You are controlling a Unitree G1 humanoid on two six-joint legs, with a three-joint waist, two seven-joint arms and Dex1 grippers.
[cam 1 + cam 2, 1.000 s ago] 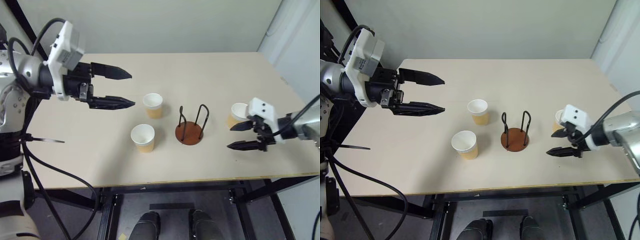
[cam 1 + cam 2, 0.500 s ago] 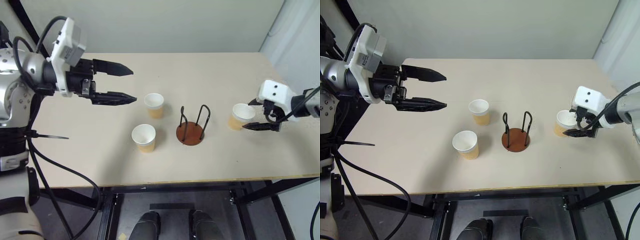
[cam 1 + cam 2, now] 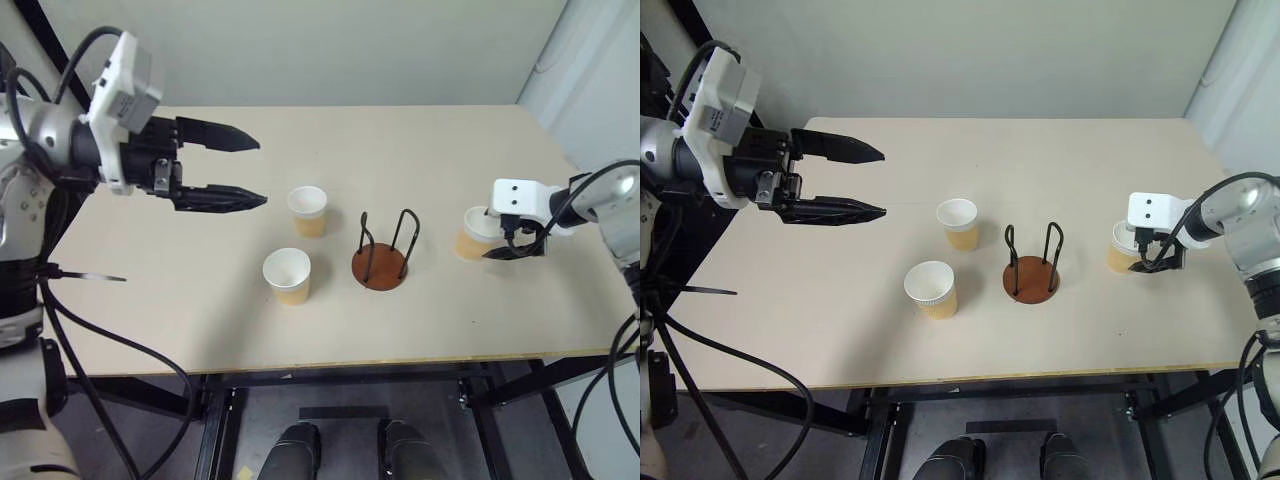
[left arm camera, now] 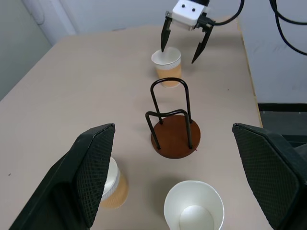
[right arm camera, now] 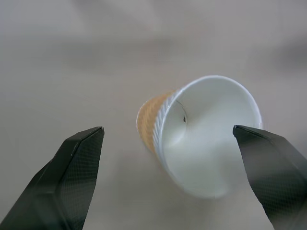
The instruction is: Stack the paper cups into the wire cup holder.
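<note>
Three tan paper cups with white insides stand upright on the table: one point(image 3: 307, 210) at the centre, one point(image 3: 286, 275) nearer the front, and one point(image 3: 468, 243) at the right. Between them stands the wire cup holder point(image 3: 381, 262), a reddish-brown disc with two black wire loops and nothing in it. My right gripper point(image 3: 487, 235) is open and tilted down over the right cup point(image 5: 206, 129), one finger on each side of its rim, apart from the wall. My left gripper point(image 3: 260, 173) hangs open above the table's left part, pointing toward the centre cup, with nothing in it.
The beige table point(image 3: 200, 300) ends close behind the right cup at its right edge. A grey wall runs behind the table. Bare tabletop lies in front of the holder and at the far side.
My right gripper has swung away from the front edge and tipped downward, going from beside the right cup to straddling it, with its fingers spread wider. The left gripper has stayed in place.
</note>
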